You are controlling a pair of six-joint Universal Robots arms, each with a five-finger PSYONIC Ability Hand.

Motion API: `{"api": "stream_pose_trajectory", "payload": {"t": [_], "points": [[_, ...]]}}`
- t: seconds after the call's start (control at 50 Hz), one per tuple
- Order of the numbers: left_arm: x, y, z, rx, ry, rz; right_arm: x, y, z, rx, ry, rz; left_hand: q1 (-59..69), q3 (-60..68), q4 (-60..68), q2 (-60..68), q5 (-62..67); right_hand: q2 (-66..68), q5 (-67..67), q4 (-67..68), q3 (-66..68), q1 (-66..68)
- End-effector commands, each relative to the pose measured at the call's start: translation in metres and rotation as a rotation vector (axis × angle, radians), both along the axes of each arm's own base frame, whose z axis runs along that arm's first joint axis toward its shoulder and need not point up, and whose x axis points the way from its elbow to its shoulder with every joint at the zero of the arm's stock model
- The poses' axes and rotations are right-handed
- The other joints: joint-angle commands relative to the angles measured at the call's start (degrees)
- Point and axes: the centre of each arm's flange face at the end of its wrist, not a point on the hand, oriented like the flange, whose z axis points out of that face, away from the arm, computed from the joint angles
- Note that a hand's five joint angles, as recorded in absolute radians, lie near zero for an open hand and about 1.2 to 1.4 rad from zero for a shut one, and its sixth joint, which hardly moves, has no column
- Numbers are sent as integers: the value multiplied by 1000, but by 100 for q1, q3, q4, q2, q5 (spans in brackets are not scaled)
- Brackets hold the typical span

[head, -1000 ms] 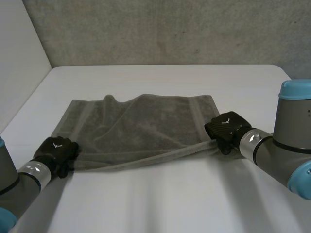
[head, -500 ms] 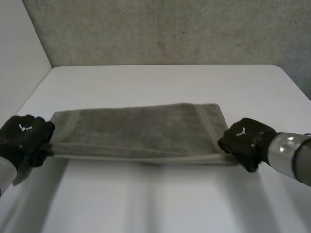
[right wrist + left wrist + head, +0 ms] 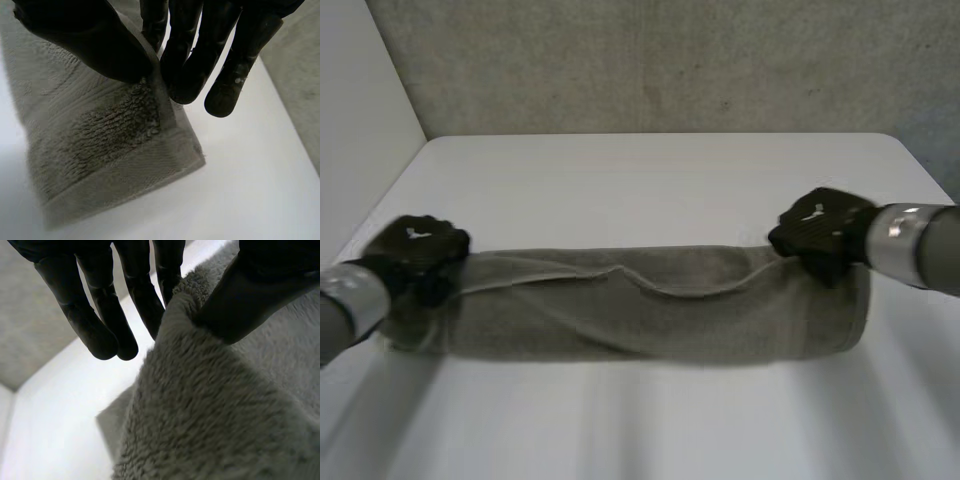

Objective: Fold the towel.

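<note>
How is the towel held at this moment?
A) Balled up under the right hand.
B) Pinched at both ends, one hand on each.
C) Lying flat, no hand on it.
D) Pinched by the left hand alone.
B: the left hand pinches one end of the towel and the right hand the other, thumb against fingers in each wrist view.

towel (image 3: 650, 320): plain grey | table (image 3: 650, 190): white | left robot hand (image 3: 415, 248): black | right robot hand (image 3: 817, 228): black

The grey terry towel (image 3: 650, 310) stretches as a long, doubled-over band across the middle of the frame, from left to right. Its upper edge sags slightly at centre.
</note>
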Motion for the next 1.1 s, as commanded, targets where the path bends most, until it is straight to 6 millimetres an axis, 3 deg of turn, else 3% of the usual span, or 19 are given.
{"api": "stream_pose_trajectory", "payload": {"t": [0.02,0.2,0.38,0.42,0.44,0.46,0.48,0.5,0.52,0.64,0.68,0.7,0.74,0.86,0.9,1.1], "points": [[-18,-45,-36,45,-52,29,30,-38,-35,-39,36,-54,-176,-691,-657,-578,-1343,407,37,377,363,535],[-12,-99,-59,6,-101,150,41,-84,-67,-86,48,-143,-176,-691,-657,-578,-1343,407,37,377,363,535],[-19,-110,-61,-22,-97,141,48,-110,-73,-149,9,-191,-191,-706,-671,-592,-1357,407,37,377,363,535],[-22,-111,-61,-28,-95,135,49,-113,-75,-152,-2,-194,-864,-1379,-1344,-1265,-2030,407,37,377,363,535],[-25,-111,-60,-35,-94,128,50,-115,-77,-156,-9,-196,-1980,-2495,-2460,-2381,-3146,-1067,-1437,-1097,-1111,-939],[-27,-111,-61,-35,-95,124,51,-118,-79,-164,-13,-196,-4106,-4621,-4586,-4507,-5272,-2983,-3353,-3012,-3026,-2854],[-27,-111,-61,-35,-95,124,51,-118,-79,-164,-14,-196,-4127,-4642,-4607,-4529,-5293,-3002,-3372,-3032,-3045,-2874],[-29,-110,-61,-35,-99,123,53,-121,-81,-170,-18,-197,-6309,-6824,-6789,-6710,-7475,-4667,-5037,-4697,-4711,-4539],[-31,-110,-60,-41,-106,129,55,-125,-80,-191,-28,-199,-7063,-7578,-7544,-7465,-8230,-6593,-6963,-6623,-6637,-6465],[-28,-113,-49,-72,-118,183,66,-130,-62,-272,-73,-192,-7071,-7586,-7551,-7472,-8237,-6593,-6963,-6623,-6637,-6465],[-26,-111,-32,-105,-114,208,69,-128,-40,-305,-119,-198,-7071,-7586,-7551,-7472,-8237,-6593,-6963,-6623,-6637,-6465],[-26,-111,-32,-106,-114,208,69,-128,-40,-305,-120,-198,-7071,-7586,-7551,-7472,-8237,-6593,-6963,-6623,-6637,-6465],[-24,-105,-9,-146,-102,214,65,-125,-20,-292,-179,-219,-7071,-7586,-7551,-7472,-8237,-6593,-6963,-6623,-6637,-6465],[-17,-90,16,-187,-88,221,66,-112,-7,-200,-240,-186,-7071,-7586,-7551,-7472,-8237,-6366,-6736,-6396,-6410,-6238],[-14,-79,30,-218,-80,222,65,-99,6,-135,-261,-149,-7021,-7536,-7501,-7422,-8187,-5244,-5614,-5273,-5287,-5115],[-10,-35,29,-231,-77,207,43,-76,18,56,-267,-202,-6919,-7434,-7399,-7321,-8085,-5273,-5643,-5302,-5316,-5144]]}}
